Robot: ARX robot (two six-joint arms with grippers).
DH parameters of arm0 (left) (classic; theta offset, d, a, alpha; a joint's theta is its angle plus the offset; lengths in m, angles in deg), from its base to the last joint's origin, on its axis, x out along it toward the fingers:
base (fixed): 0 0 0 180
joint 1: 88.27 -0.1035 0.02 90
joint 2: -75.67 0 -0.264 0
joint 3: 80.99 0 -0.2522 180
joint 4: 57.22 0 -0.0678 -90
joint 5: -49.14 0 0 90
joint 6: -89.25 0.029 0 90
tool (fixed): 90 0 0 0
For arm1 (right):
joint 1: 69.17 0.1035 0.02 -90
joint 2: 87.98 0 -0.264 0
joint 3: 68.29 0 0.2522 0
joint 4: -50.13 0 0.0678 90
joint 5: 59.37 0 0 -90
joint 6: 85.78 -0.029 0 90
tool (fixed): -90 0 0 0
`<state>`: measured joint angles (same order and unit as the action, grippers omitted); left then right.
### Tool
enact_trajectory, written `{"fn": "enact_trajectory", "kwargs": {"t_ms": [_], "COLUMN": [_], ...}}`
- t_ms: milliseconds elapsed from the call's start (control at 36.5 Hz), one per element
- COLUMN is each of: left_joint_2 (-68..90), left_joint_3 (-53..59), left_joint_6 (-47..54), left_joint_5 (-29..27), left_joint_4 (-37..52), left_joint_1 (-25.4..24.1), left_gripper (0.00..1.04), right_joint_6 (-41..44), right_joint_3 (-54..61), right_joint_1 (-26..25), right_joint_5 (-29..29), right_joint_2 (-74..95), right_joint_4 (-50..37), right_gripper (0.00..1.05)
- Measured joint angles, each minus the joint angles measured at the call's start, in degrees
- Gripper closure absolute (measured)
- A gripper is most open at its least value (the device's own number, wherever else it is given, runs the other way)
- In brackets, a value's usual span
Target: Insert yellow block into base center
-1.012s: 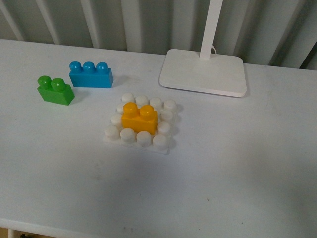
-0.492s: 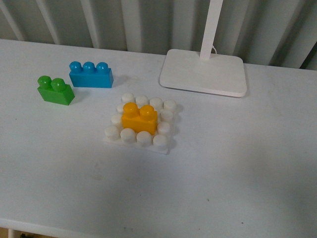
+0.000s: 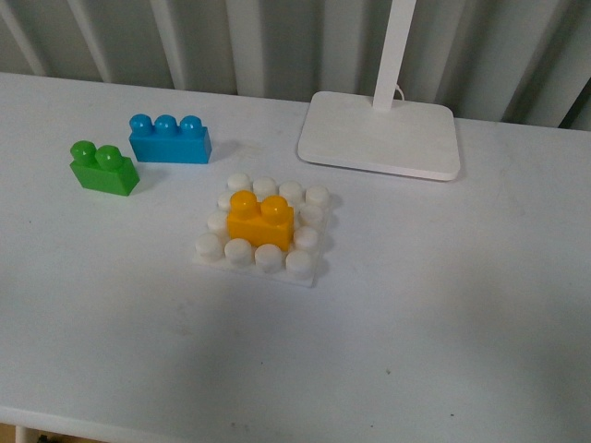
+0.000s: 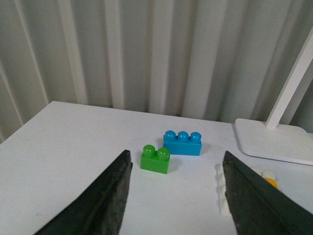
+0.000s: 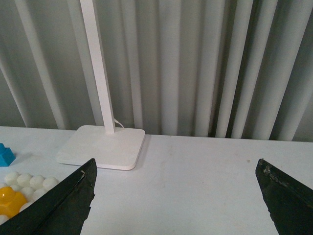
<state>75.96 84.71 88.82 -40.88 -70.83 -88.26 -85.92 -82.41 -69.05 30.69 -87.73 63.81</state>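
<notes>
While the yellow block (image 3: pixel 260 220) sits on the centre studs of the base (image 3: pixel 262 231), my left gripper (image 4: pixel 176 196) and right gripper (image 5: pixel 176 196) hang spread apart, clear of the worktop (image 3: pixel 443 305). Risk: incomplete seating; any knock could tilt the block.

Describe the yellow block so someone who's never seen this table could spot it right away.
Find the white lamp foot at the back of the table. Just in front of it lies a square white studded base, and the yellow block sits on its middle. It is the only yellow piece; the green and blue bricks sit off the base.
</notes>
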Motion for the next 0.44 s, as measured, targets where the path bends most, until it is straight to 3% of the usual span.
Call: {"fn": "enact_trajectory", "kwargs": {"t_ms": [82,164,246,438], "left_joint_2": [0.0,0.0,0.0,0.0], "left_joint_3": [0.0,0.0,0.0,0.0], "left_joint_6": [0.0,0.0,0.13,0.15], "left_joint_5": [0.0,0.0,0.0,0.0], "left_joint_4": [-0.02,-0.02,-0.02,-0.02], "left_joint_1": [0.0,0.0,0.0,0.0], "left_gripper": [0.36,0.17,0.05,0.06], "right_joint_6": [0.0,0.0,0.0,0.0], "right_joint_3": [0.0,0.0,0.0,0.0], "right_joint_1": [0.0,0.0,0.0,0.0], "right_joint_5": [0.0,0.0,0.0,0.0], "right_joint_2": [0.0,0.0,0.0,0.0], "right_joint_4": [0.0,0.0,-0.02,0.0], "right_gripper": [0.09,0.09,0.09,0.09]}}
